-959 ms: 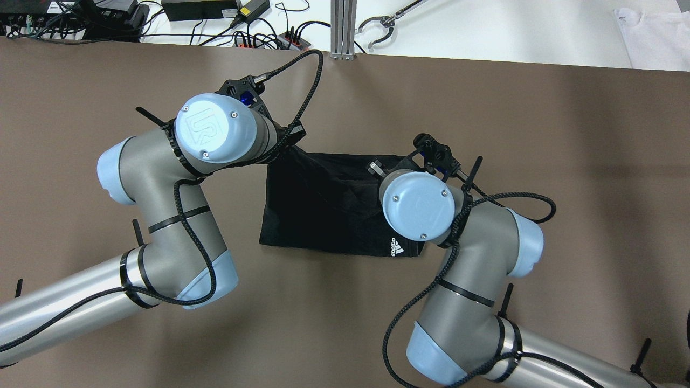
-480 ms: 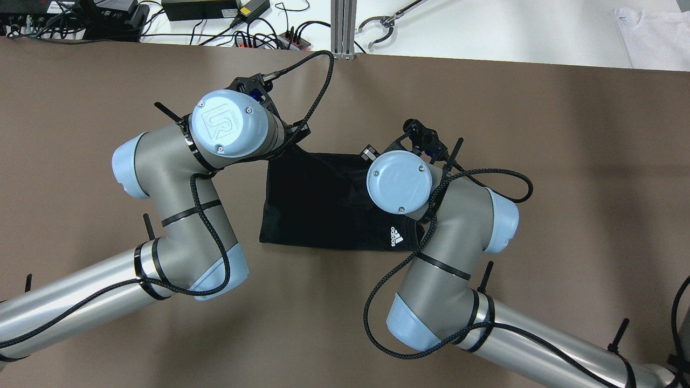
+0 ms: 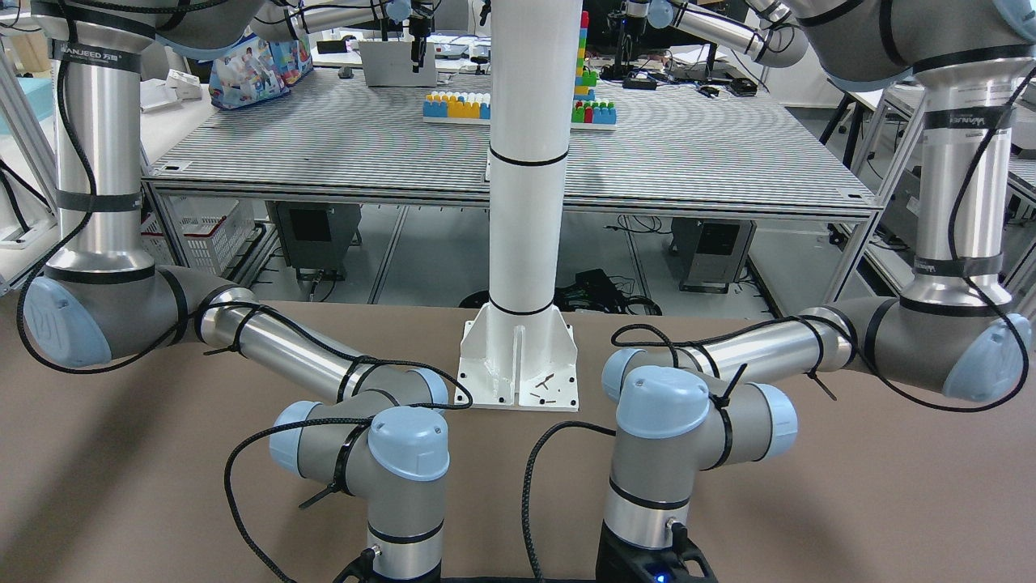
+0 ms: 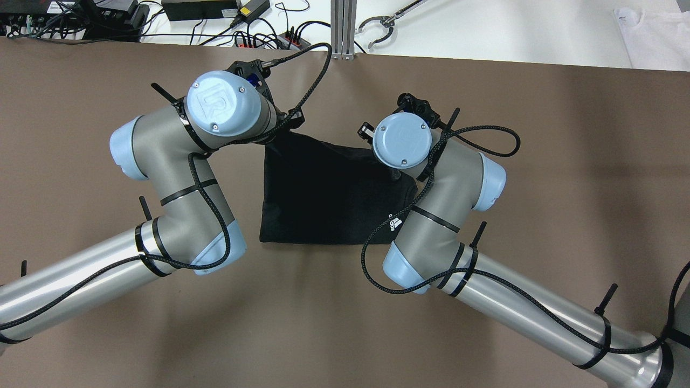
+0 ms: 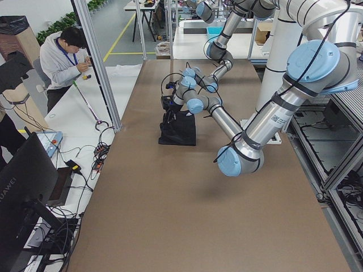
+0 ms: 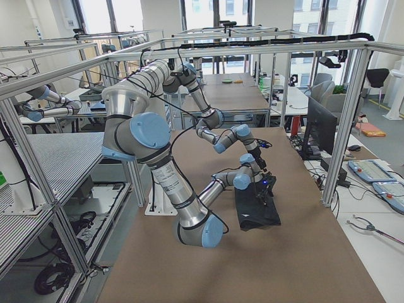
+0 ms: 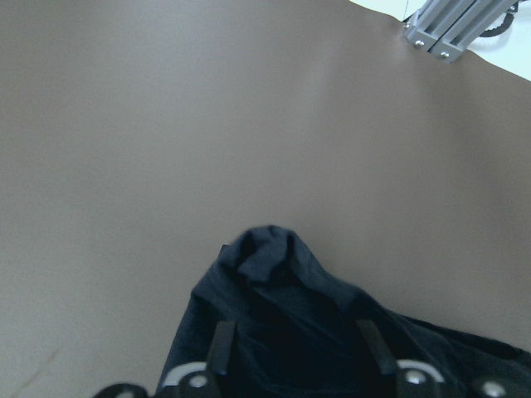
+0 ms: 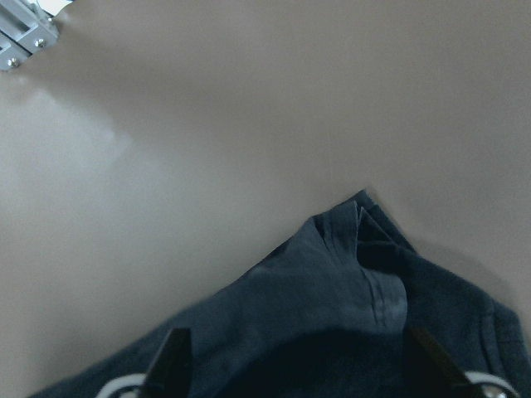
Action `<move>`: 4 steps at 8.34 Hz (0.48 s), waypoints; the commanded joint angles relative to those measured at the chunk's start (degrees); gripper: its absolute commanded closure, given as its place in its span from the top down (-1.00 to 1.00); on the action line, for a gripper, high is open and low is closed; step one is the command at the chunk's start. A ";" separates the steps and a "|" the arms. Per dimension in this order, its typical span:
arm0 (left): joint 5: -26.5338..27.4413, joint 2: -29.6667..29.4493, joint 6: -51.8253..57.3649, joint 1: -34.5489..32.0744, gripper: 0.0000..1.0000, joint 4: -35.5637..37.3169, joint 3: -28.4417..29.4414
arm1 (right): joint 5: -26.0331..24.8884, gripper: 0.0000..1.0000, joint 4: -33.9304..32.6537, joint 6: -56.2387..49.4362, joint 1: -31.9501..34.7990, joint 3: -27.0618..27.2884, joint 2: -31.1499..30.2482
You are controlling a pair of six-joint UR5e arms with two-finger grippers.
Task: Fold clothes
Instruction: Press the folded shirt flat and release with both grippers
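- Two far corners of the clothes (image 4: pixel 323 199) rise off the brown surface (image 4: pixel 539 161); the near hem lies flat between the arms
- left end effector (image 7: pixel 294 352) releases its corner, fabric bunching ahead of it; right end effector (image 8: pixel 294 356) releases the other corner
- I judge the step wants both corners carried level, the edge between them taut
- wrist views show the jaws; overhead hides them under the wrists yet shows the white logo (image 4: pixel 395 223)

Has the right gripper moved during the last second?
Yes. In the overhead view the right gripper went forward, toward the aluminium post beyond the table.
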 commanded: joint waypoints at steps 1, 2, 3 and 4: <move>-7.94 1.35 0.01 -3.98 1.00 -0.23 -4.46 | 3.54 0.87 0.32 1.05 -0.89 0.25 2.08; -9.01 2.05 0.18 -4.33 1.00 -0.23 -4.99 | 3.19 0.87 0.32 1.49 -2.47 0.25 2.27; -9.11 2.32 0.27 -4.34 1.00 -0.23 -5.09 | 2.40 0.85 0.32 1.41 -3.96 0.07 2.27; -9.02 3.10 0.62 -4.34 1.00 -0.23 -5.00 | 1.35 0.85 0.23 1.14 -4.24 -0.36 2.18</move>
